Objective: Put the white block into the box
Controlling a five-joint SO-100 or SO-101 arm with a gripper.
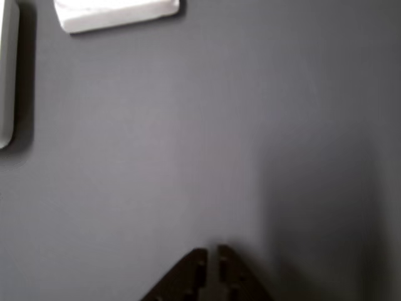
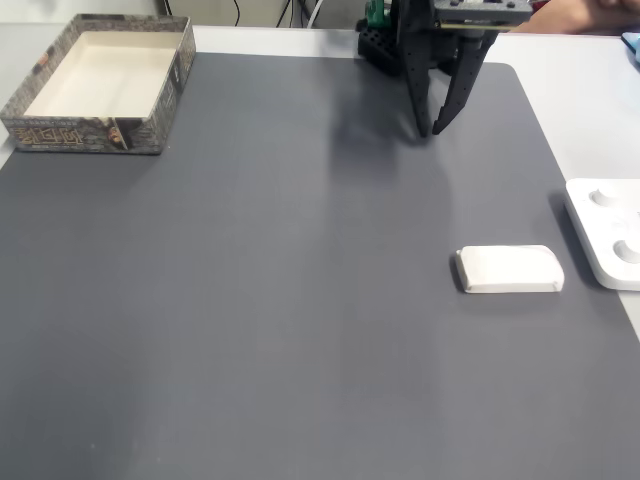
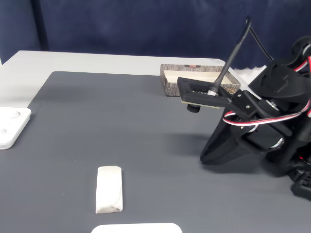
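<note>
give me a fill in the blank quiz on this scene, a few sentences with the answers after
1. The white block lies on the dark grey ____.
2. The inside of the box holds ____.
3. The end effector hangs above the mat with its fingers ____.
4. In a fixed view, the flat white device sits to the ____ of the block.

Answers: mat; nothing; closed; right

Setting: a desk-type robotics test bench, indoor, most likely a lab or office. Evidence: a dark grey mat (image 2: 280, 280) covers a white tabletop (image 3: 87, 63); a dark blue curtain (image 3: 121, 24) closes off the 12 o'clock side in a fixed view. A small black arm (image 3: 262, 121) with exposed red and white wiring stands on the mat. Cables (image 2: 300, 12) trail at 12 o'clock behind the table.
</note>
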